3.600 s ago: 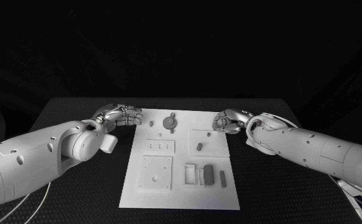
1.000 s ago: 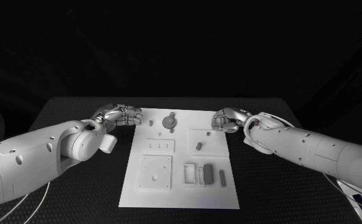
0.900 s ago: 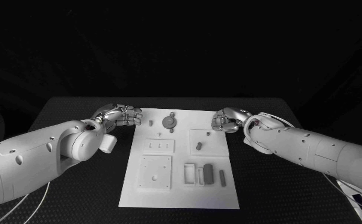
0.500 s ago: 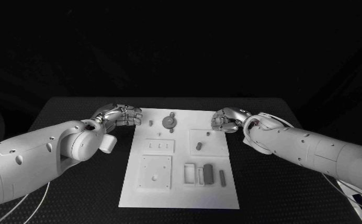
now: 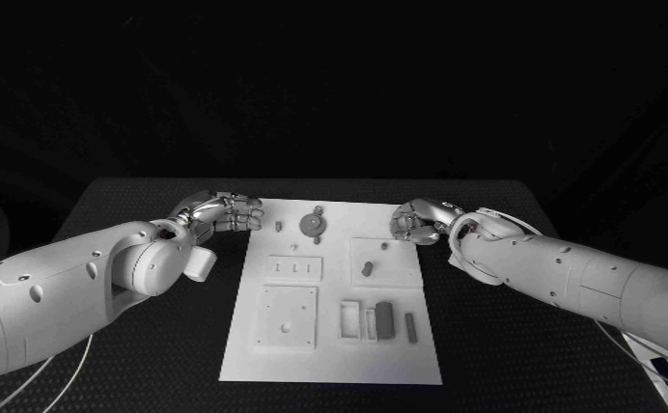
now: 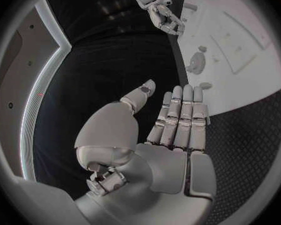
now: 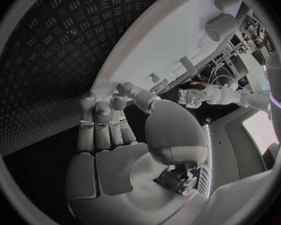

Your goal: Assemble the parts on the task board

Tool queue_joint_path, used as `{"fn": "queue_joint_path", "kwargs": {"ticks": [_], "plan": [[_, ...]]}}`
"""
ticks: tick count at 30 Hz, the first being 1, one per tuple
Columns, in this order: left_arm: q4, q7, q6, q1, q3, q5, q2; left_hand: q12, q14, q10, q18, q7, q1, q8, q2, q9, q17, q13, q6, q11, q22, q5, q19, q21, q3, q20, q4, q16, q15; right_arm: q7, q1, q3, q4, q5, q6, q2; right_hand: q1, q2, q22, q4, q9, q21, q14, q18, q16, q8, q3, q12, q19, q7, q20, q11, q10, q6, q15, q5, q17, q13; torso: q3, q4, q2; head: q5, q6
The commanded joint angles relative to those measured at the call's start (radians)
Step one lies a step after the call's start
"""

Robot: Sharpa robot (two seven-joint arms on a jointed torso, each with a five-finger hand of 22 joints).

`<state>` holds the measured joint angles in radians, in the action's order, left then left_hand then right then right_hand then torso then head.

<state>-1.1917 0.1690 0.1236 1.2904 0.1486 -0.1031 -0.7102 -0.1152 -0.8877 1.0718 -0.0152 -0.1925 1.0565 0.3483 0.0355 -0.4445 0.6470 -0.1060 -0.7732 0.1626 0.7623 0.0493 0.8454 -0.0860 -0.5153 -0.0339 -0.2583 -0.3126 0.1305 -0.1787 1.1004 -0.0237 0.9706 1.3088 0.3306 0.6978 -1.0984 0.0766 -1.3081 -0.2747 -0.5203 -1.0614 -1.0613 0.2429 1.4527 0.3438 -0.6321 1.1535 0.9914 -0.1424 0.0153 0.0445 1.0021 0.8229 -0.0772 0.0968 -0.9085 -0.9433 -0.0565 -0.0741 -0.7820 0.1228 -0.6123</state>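
Your task board [image 5: 334,355] lies flat in the middle of the black table [image 5: 139,201], and judging by how the parts lie, assembly has barely begun. At the far end a round grey disc part [image 5: 315,226] sits beside a small peg [image 5: 280,227]; whether the disc is seated on a post or merely resting there cannot be told. A short oblong piece [image 5: 368,268] lies on the raised square plate at mid-right, and one darker block sits by the slotted tray near the front, with a thin bar [image 5: 411,326] just beside them. The square plate [image 5: 287,316] at front left shows holes with nothing standing in them. Your left hand [image 5: 220,212] hovers at the board's far left corner, holding nothing; the left wrist view shows its fingers [image 6: 181,115] straight and close together, thumb apart. Your right hand [image 5: 419,221] sits at the far right edge, fingers loosely curled and holding nothing visible. In my judgement nearly every placement remains, and neither hand has yet taken up a part.
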Motion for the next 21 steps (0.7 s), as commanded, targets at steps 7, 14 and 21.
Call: {"fn": "queue_joint_path", "kwargs": {"ticks": [7, 14, 21], "plan": [[-0.001, 0.007, -0.017, 0.001, -0.001, -0.003, 0.001, 0.006, -0.008, -0.004, 0.005, -0.005, -0.011, -0.003, -0.001, 0.001, 0.002, 0.001, 0.004, 0.000, 0.001, 0.000, 0.006, 0.005, 0.004, 0.002, 0.003, 0.005, 0.001, -0.014, -0.003, -0.001, 0.000, 0.015, -0.014, -0.001, 0.004, -0.014, -0.018, -0.010, -0.007, -0.008, -0.003, 0.019, 0.009, 0.011, 0.003, 0.008, 0.007, 0.025, -0.005, -0.033, -0.094, 0.157, -0.013, -0.002, -0.002, -0.001, -0.0001, -0.0001, 0.000, 0.000, 0.000], [-0.001, 0.008, -0.017, 0.001, -0.001, -0.003, 0.002, 0.006, -0.009, -0.004, 0.005, -0.005, -0.011, -0.003, -0.001, 0.001, 0.002, 0.001, 0.004, -0.001, 0.002, 0.000, 0.006, 0.005, 0.004, 0.002, 0.003, 0.005, 0.001, -0.014, -0.003, -0.001, -0.001, -0.025, -0.003, -0.002, 0.019, -0.016, -0.018, 0.000, -0.020, -0.016, -0.015, 0.019, 0.015, 0.028, 0.009, 0.012, 0.017, 0.037, -0.008, -0.043, -0.079, 0.181, -0.022, -0.002, -0.003, -0.001, -0.0003, -0.0004, 0.000, 0.000, -0.001], [0.000, 0.008, -0.018, 0.001, -0.001, -0.003, 0.001, 0.005, -0.009, -0.001, 0.005, -0.002, -0.012, -0.002, -0.001, 0.001, 0.003, 0.000, 0.001, -0.002, 0.002, 0.000, 0.006, 0.005, 0.005, 0.002, 0.004, 0.006, 0.002, -0.011, -0.003, -0.001, 0.000, -0.073, 0.008, -0.002, 0.032, -0.022, -0.018, 0.007, -0.038, -0.027, -0.037, 0.019, 0.024, 0.044, 0.011, 0.018, 0.033, 0.050, -0.016, -0.056, -0.054, 0.200, -0.033, -0.002, -0.005, -0.001, -0.0001, -0.0003, 0.000, 0.000, -0.002]]}}
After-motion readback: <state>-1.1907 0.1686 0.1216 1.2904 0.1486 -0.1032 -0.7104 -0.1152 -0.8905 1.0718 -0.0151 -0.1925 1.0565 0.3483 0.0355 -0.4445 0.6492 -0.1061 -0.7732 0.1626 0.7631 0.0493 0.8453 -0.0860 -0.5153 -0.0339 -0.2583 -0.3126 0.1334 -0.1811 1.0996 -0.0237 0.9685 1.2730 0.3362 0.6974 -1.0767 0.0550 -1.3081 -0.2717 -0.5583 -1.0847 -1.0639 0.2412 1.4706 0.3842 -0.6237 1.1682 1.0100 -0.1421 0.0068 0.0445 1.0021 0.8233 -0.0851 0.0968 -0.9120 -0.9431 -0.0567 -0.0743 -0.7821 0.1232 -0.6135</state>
